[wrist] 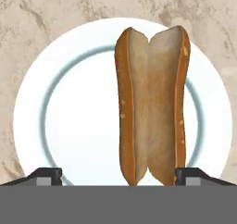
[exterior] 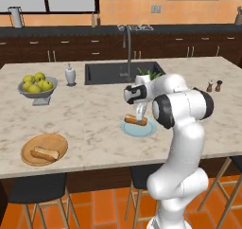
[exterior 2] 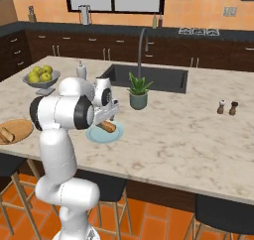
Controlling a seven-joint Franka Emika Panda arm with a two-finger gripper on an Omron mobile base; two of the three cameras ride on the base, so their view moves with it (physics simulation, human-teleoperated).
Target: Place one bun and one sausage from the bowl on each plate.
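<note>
Parted end effector (wrist: 118,177) fingertips straddle (not gripping) the bun (wrist: 152,102) on the blue plate (wrist: 69,126).

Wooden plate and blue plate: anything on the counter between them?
Nothing. In the left base view, bare marble counter runs from the wooden plate, holding a bun, to the blue plate.

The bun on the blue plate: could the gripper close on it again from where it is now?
Probably yes. The gripper hangs open directly over the bun on the blue plate, one fingertip on either side.
</note>
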